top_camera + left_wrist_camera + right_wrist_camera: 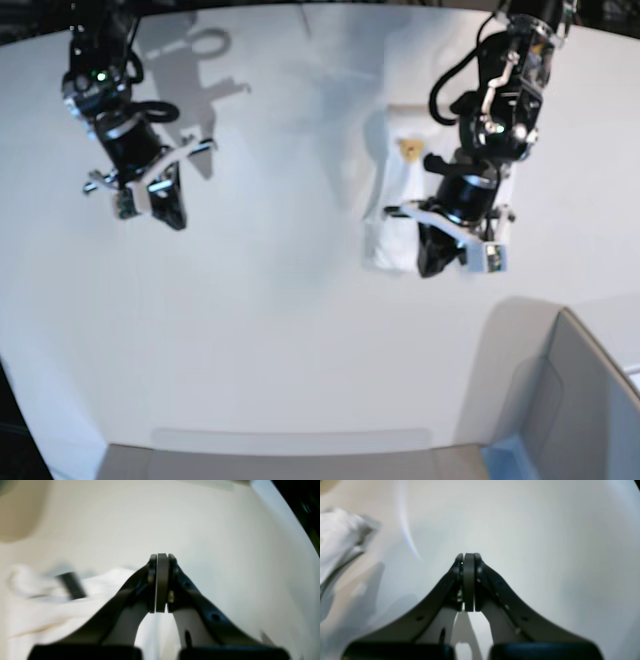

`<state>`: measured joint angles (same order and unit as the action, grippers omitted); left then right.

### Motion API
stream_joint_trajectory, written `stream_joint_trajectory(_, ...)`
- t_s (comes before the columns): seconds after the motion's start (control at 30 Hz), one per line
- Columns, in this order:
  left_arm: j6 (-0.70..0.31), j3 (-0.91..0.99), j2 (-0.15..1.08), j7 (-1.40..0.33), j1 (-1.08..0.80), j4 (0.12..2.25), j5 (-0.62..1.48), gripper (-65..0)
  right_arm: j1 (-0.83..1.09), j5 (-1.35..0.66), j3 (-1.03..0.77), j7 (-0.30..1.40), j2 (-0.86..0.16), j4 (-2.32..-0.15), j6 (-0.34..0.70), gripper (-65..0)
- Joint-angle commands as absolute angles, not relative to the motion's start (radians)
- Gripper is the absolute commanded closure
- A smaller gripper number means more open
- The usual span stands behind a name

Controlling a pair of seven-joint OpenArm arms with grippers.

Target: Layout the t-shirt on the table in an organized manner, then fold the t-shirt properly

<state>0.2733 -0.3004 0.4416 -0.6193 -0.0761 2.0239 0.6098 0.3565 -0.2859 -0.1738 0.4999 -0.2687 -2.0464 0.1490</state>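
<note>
Down at my left wrist, my left gripper (162, 582) has its jaws pressed together on nothing, hovering over the table (225, 555), and the t-shirt (50, 610) lies white and bunched just beside it, one black tag (72, 585) showing. Over on the right wrist view, my right gripper (469, 582) is likewise closed and empty above bare tabletop, with one corner of the shirt off at the frame's edge. From the base camera, one shirt sits as a narrow folded block at the far side, partly under my left arm, small orange label (408, 150) on top, one grey bin (570, 400) near the front corner. I judge the folding mostly done; perhaps a final fold or tidy remains. Two grippers, both empty.
</note>
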Motion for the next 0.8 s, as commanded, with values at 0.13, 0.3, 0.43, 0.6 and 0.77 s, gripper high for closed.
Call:
stream_joint_trajectory(0.13,0.275,-0.117,0.452,-0.351,-0.252,2.038,0.599,0.0,0.49,-0.295,-0.119,0.143,-0.329,-2.064,0.156,0.0)
stream_joint_trajectory(0.3,0.271,-0.084,0.455,-0.044,-0.479,2.038,0.588,0.0,0.63,-0.295,-0.12,0.018,-0.331,-2.064,0.151,0.0)
stream_joint_trajectory(0.43,0.269,-0.09,0.452,0.064,-0.602,2.038,0.449,0.0,0.737,-0.295,-0.114,-0.036,-0.325,-2.064,0.15,0.0)
stream_joint_trajectory(0.6,0.277,-0.108,0.45,0.142,-0.731,2.038,0.32,0.0,0.858,-0.295,-0.124,-0.134,-0.302,-2.064,0.148,0.0)
stream_joint_trajectory(0.77,0.277,-0.11,0.45,0.222,-0.871,2.038,0.32,0.0,0.995,-0.295,-0.154,-0.186,-0.295,-2.064,0.147,0.0)
